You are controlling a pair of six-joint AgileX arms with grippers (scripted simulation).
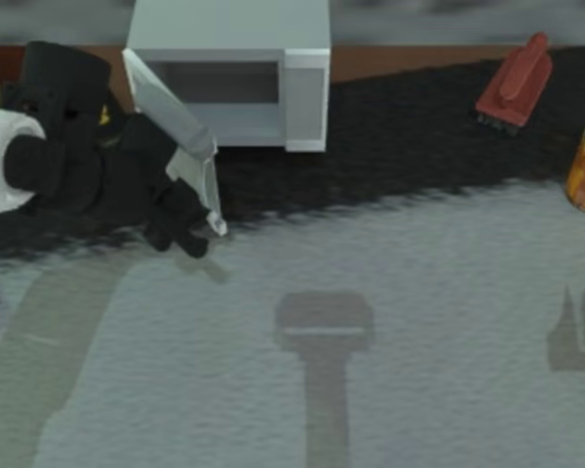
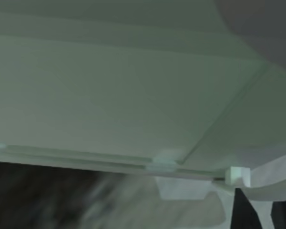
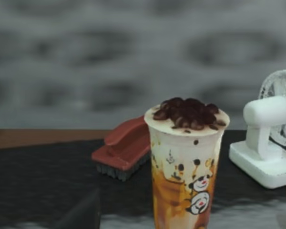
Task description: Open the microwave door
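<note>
Now the microwave door (image 1: 175, 136) stands swung out from the microwave (image 1: 234, 73); the left claw (image 1: 203, 226) pinches its free edge.

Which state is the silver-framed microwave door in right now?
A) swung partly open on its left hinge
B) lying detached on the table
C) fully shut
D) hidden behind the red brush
A: in the top view the silver-framed microwave door angles out from the boxy silver-white microwave, baring its grey interior, with the left pincer at its free edge.
</note>
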